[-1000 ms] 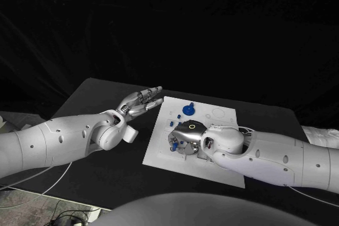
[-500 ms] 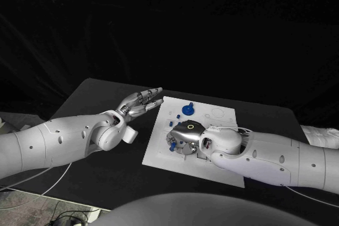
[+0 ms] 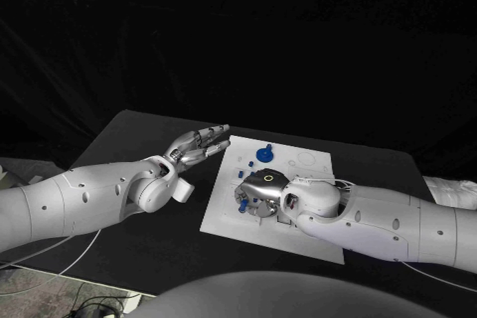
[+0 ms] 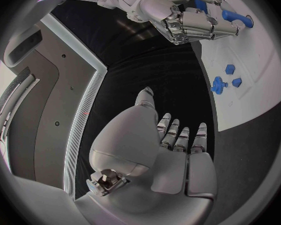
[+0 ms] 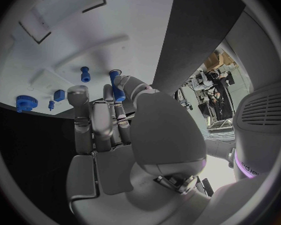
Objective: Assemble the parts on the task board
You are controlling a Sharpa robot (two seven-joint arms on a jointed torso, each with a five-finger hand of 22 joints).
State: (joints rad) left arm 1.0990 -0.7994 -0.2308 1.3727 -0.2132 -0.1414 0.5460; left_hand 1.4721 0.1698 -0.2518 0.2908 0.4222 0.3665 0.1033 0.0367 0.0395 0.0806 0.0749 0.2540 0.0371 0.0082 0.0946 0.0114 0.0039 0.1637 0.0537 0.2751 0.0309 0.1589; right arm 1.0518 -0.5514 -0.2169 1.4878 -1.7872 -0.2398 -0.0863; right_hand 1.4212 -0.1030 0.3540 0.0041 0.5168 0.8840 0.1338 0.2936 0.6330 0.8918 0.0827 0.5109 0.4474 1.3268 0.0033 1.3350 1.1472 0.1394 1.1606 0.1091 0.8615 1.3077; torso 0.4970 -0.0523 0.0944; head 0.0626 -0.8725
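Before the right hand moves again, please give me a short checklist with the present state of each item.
1. Right hand holds a blue peg: ok.
2. Hand is over the board: ok.
3. Left hand is open and off the board: ok.
4. Blue gear lies apart from the right hand: ok.
5. Peg lined up with its hole: cannot tell.

We see dim surroundings; the white board [image 3: 298,194] glares brightly, sharp in focus, while wrist views bend at edges.

Left hand [image 3: 199,144] flat with fingers extended; right hand [image 3: 260,192] fingers curled downward.
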